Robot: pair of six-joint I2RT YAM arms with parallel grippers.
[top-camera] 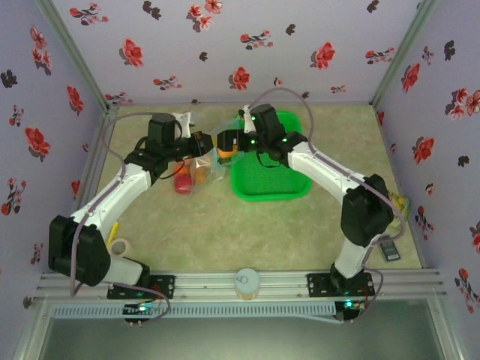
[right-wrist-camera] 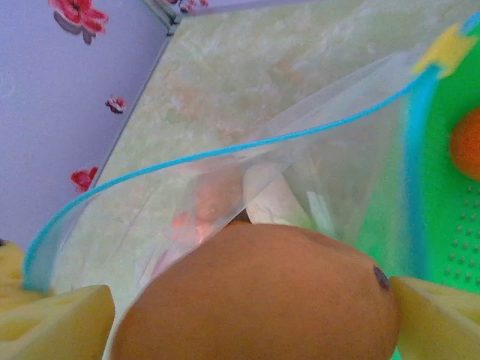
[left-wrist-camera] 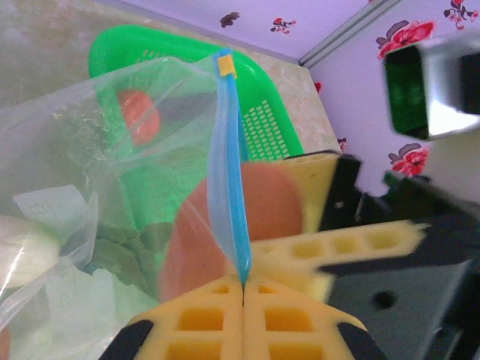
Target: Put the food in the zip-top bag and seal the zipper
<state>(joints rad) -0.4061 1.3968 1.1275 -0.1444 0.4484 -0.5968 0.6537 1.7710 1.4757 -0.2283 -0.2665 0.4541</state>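
Right wrist view: right tool (right-wrist-camera: 251,319), spread wide, is flanking a potato (right-wrist-camera: 255,285) at the bag (right-wrist-camera: 187,202) mouth, grip unclear; left tool (left-wrist-camera: 244,294) is pinching the zipper (left-wrist-camera: 229,187); an orange (right-wrist-camera: 466,142) is waiting at 3 o'clock.

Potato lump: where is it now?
In the right wrist view the potato lump sits between the right gripper's fingers at the open mouth of the zip-top bag, just left of the green basket.

The zip-top bag (left-wrist-camera: 75,131) is thin clear plastic, glossy and crinkled. Its zipper (left-wrist-camera: 229,187) is a smooth light-blue plastic strip. The basket (left-wrist-camera: 264,126) is shiny green perforated plastic. The potato-like lump (right-wrist-camera: 255,300) looks smooth and matt. The left gripper (left-wrist-camera: 244,291) has matt yellow gridded plastic fingers (left-wrist-camera: 199,319). The table (right-wrist-camera: 262,67) is smooth marbled beige.
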